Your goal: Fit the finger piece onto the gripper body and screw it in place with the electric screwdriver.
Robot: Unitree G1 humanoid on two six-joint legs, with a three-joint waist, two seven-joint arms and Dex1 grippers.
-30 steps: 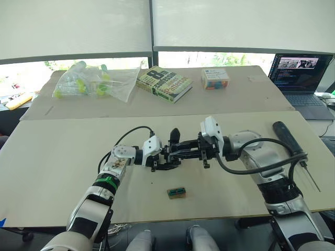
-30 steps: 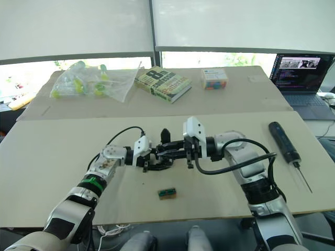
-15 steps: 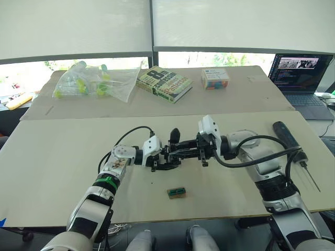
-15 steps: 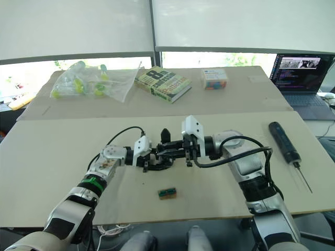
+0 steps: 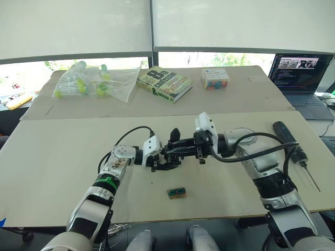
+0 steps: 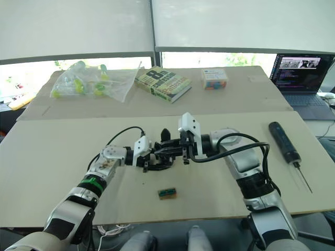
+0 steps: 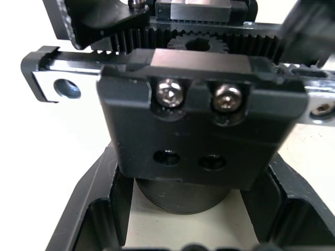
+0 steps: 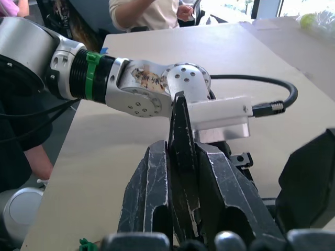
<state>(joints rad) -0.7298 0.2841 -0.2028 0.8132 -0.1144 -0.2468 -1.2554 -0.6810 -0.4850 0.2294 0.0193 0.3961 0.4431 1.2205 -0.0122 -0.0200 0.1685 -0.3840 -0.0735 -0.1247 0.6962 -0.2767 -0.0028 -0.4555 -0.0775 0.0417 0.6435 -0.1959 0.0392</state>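
- My left gripper (image 5: 166,157) clamped the gripper body (image 7: 193,123) near the middle of the front table (image 5: 63,157); in my left wrist view the dark block sat between my two fingers, with two bright screw heads on its face and a toothed rack and gear above them.
- On that body one black pointed finger stood upright, just behind the spot where my two grippers met.
- My right gripper (image 8: 180,172) was pinching the finger piece (image 8: 180,136); in my right wrist view the black wedge stood pressed between my two fingers, its point toward my left arm's wrist.
- From above, my right gripper (image 5: 184,148) was right against the gripper body; I could not tell whether the finger piece was touching it or already seated.
- The electric screwdriver (image 5: 287,140) lay flat on the table well to my right, its thin metal bit pointing toward the near edge, apart from both my grippers.
- A small tan-and-green block (image 5: 177,193) lay on the table just in front of the gripper body.
- On the far table lay a book (image 5: 164,83), a clear bag of yellow-green items (image 5: 89,81) and a small box (image 5: 215,79); an open laptop (image 5: 301,78) sat at the far right.
- A person's torso (image 8: 144,13) showed beyond the table in my right wrist view.
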